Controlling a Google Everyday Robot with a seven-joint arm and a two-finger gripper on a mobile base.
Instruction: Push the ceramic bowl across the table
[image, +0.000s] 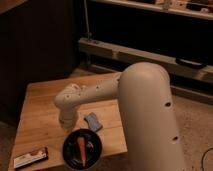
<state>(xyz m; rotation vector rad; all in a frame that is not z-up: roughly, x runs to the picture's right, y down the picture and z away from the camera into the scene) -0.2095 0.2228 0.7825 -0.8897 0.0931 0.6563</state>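
The ceramic bowl (82, 148) is round, black and glossy, and sits at the front edge of the light-wood table (40, 110). An orange-red object lies inside it. My white arm reaches over the table from the right and bends down at the wrist. The gripper (74, 133) hangs below the wrist, right at the bowl's far-left rim. I cannot tell whether it touches the bowl.
A small blue sponge (93, 121) lies just behind the bowl on its right. A flat black-and-white packet (31, 157) lies at the table's front left corner. Dark cabinets and a low metal shelf stand behind the table. The floor is to the right.
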